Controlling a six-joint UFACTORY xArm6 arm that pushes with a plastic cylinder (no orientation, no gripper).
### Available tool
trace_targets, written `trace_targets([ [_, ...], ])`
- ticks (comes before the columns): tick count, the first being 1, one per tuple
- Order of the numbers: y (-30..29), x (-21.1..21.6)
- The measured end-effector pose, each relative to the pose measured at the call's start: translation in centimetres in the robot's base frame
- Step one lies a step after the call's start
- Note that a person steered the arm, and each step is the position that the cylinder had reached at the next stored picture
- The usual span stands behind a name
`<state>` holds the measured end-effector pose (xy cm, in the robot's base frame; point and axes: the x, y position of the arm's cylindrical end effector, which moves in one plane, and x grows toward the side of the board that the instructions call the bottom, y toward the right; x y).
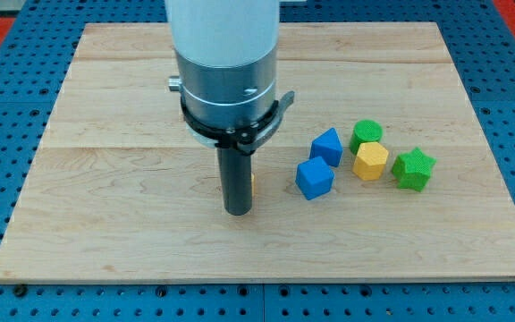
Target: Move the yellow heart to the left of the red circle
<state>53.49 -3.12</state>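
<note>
My tip point(237, 212) rests on the wooden board point(105, 179), left of the middle. A thin sliver of a yellow block point(253, 184) shows at the rod's right edge, just above the tip. The rod hides most of it, so I cannot make out its shape. No red circle shows anywhere; the arm's wide body point(226, 63) covers the top middle of the board.
To the view's right of my tip lie a blue cube point(314, 178), a second blue block point(327, 146), a green circle point(366, 134), a yellow hexagon point(371, 162) and a green star point(413, 169), grouped closely together.
</note>
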Motion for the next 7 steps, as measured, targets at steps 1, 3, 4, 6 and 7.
trace_targets([
  [1,-0.9,0.0],
  [3,-1.1,1.9],
  [4,-0.4,1.1],
  [6,4.0,-0.3],
  [7,2.2,-2.8],
])
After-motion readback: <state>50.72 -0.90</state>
